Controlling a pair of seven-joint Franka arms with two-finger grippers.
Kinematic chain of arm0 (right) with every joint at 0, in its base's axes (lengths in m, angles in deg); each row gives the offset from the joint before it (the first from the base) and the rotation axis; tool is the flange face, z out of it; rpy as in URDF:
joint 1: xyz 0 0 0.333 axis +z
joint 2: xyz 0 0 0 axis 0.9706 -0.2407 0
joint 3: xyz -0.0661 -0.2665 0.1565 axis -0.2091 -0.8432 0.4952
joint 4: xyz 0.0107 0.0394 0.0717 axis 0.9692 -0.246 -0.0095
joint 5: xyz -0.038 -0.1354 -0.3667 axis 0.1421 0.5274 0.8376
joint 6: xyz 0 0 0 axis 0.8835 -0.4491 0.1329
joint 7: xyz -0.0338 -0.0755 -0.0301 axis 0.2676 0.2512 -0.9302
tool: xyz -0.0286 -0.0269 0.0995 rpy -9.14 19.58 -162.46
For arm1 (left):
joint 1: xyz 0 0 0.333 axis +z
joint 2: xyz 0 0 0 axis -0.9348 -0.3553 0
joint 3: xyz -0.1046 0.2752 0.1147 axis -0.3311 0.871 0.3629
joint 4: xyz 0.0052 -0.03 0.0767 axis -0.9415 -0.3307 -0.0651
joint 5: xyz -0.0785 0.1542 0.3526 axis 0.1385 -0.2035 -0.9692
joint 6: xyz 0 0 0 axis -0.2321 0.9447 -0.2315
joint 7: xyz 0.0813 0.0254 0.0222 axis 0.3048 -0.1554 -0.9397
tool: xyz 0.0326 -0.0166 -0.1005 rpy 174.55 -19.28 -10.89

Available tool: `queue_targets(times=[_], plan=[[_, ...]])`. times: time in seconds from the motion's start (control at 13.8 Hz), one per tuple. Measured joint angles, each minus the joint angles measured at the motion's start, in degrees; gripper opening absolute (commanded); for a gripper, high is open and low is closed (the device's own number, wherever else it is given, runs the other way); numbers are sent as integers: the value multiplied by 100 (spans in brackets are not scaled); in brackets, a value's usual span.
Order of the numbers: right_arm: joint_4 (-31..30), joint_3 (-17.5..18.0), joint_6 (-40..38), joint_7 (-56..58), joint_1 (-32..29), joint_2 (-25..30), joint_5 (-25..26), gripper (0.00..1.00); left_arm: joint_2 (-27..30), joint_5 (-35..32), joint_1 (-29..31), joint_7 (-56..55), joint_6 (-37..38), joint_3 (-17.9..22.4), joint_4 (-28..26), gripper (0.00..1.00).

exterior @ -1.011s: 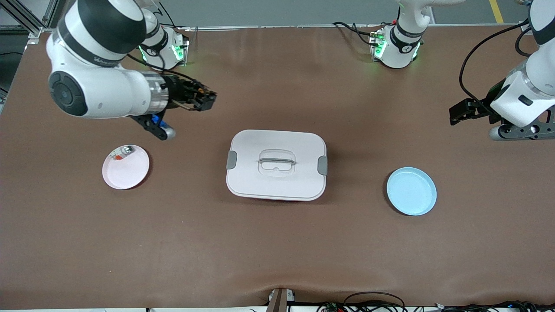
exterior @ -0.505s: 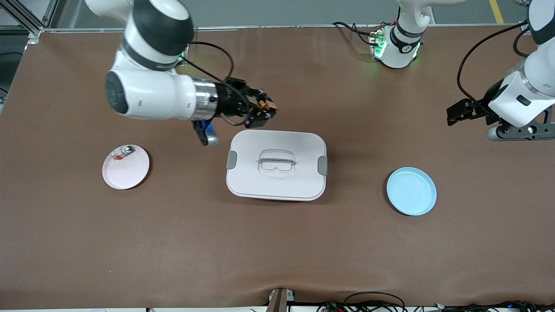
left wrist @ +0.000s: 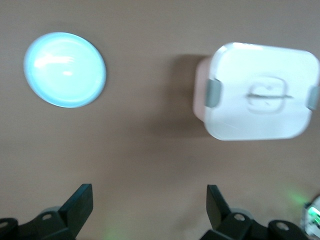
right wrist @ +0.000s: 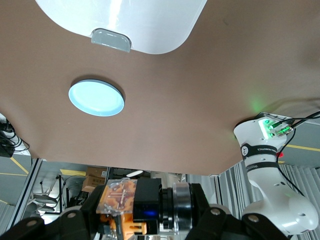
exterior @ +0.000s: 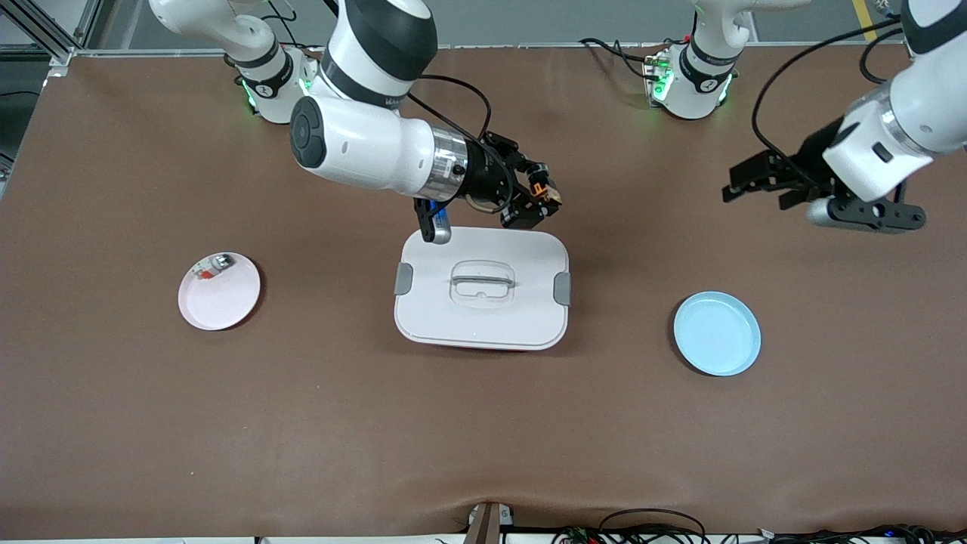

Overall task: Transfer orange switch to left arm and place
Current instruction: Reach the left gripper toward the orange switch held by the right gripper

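**A:** Where was the orange switch (exterior: 538, 189) at that moment?

**B:** Up in the air, pinched between the fingers of the right gripper (exterior: 538, 198). The jaws were closed on it. That gripper hung over the box's (exterior: 483, 321) rim, at about one o'clock from the lid handle.

**A:** Why there, and not straight across the lid?

**B:** As I read it, the box sat in the middle of the table (exterior: 483, 438) as an obstacle. The arm carried the switch high and reached out sideways, so it skirted the twelve o'clock edge of the box with nothing touching the lid.

**A:** And the left gripper (exterior: 744, 185)?

**B:** It was over bare table at roughly two o'clock from the box and twelve o'clock from the blue plate (exterior: 717, 333). Its jaws were spread wide with nothing between them. It pointed toward the right gripper, which I took as readiness to receive the switch.

**A:** So the handover hadn't happened?

**B:** Not yet. The two grippers were well apart.

**A:** What was the blue plate for?

**B:** It lay empty at four o'clock from the box, probably as the drop-off. The pink plate (exterior: 219, 298), at nine o'clock, held only a small silver piece (exterior: 221, 262) and an orange-and-white scrap.
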Motion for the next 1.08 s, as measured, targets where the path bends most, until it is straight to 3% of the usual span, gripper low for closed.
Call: queue_targets(times=[0.36, 0.65, 1.08], plan=[[46, -1, 46, -8, 63, -65, 0, 28, 632, 981, 0, -68, -758, -318, -865, 100], [49, -2, 48, -18, 72, -67, 0, 28, 700, 1864, -5, -94, -1425, -761, -1235, 100], [60, -4, 57, -25, 81, -67, 0, 29, 625, 2143, -10, -95, -2484, -1446, -1437, 93]])
